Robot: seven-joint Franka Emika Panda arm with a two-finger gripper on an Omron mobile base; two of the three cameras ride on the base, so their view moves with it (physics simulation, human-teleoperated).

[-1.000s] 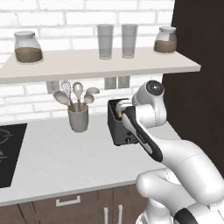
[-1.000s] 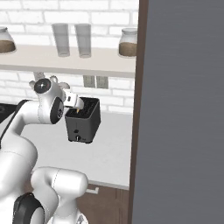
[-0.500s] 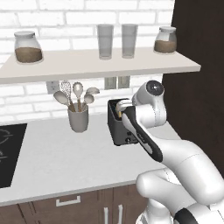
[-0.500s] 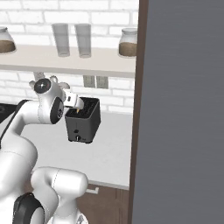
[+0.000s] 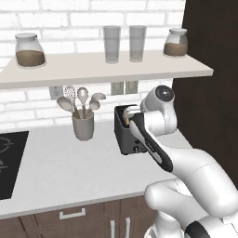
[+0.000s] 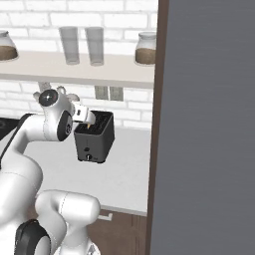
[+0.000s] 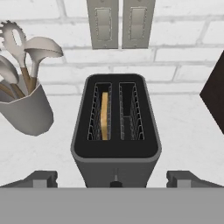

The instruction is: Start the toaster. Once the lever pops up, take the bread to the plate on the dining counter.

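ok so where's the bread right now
The bread stands on edge in the left slot of the toaster in the hand view, with the utensil crock to the toaster's left and wall outlets behind it.

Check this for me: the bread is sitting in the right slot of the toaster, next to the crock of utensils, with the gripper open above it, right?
Not quite. In the hand view the bread stands in the left slot of the toaster, the one nearer the crock of utensils; the right slot is empty. The rest holds: the gripper is open above it.
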